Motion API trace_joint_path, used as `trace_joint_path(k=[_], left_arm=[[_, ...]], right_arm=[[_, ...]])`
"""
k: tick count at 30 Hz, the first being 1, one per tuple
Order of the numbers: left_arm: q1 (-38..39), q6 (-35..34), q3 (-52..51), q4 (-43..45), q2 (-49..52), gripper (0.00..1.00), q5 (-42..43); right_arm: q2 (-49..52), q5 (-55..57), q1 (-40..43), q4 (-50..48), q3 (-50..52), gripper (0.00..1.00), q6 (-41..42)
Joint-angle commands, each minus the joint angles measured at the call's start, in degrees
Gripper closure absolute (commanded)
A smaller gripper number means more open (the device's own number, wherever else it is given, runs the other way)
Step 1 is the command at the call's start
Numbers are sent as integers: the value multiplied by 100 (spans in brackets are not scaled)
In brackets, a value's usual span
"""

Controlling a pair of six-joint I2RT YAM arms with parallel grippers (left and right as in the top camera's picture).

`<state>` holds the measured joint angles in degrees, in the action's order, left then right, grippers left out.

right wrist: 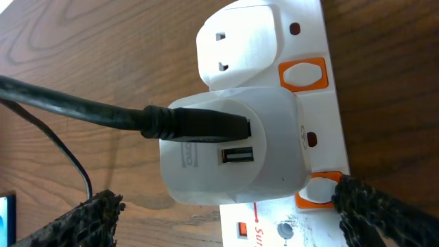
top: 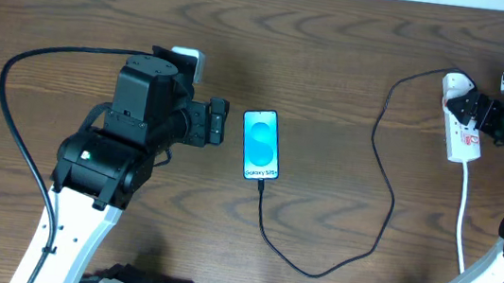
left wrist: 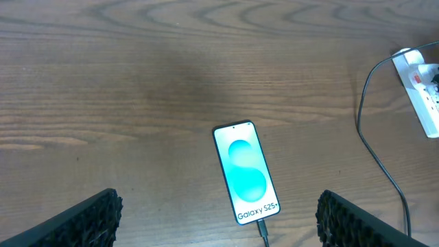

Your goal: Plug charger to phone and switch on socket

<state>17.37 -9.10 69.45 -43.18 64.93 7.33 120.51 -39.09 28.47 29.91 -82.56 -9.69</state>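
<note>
The phone (top: 261, 145) lies flat at the table's middle, its screen lit blue with "Galaxy S25" text; it also shows in the left wrist view (left wrist: 245, 171). The black charger cable (top: 313, 272) is plugged into the phone's bottom edge (left wrist: 260, 226) and loops right and up to the white socket strip (top: 463, 137). Its black plug (right wrist: 199, 123) sits in a white adapter (right wrist: 233, 151) on the strip (right wrist: 302, 34). My left gripper (top: 219, 122) is open just left of the phone. My right gripper (right wrist: 233, 213) is open over the strip, its right finger at an orange switch (right wrist: 317, 192).
A second orange switch (right wrist: 302, 74) sits beside an unused socket outlet (right wrist: 236, 41). The strip's white cord (top: 463, 223) runs toward the front edge. A small white block (top: 188, 58) on the left arm is its wrist camera. Bare wood lies between the phone and the strip.
</note>
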Motion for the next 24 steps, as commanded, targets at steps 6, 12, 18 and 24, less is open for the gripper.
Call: trace_joint_path(k=[6, 12, 18, 24], left_arm=[[-24, 52, 15, -11, 17, 9, -55], [-24, 52, 15, -9, 17, 9, -55], [-24, 52, 15, -11, 17, 9, -55], [-24, 52, 15, -9, 17, 9, -55]], right_arm=[[179, -350, -188, 52, -2, 2, 205], [181, -321, -376, 55, -2, 3, 238], [181, 101, -435, 131, -2, 5, 494], [181, 603, -426, 321, -2, 6, 492]])
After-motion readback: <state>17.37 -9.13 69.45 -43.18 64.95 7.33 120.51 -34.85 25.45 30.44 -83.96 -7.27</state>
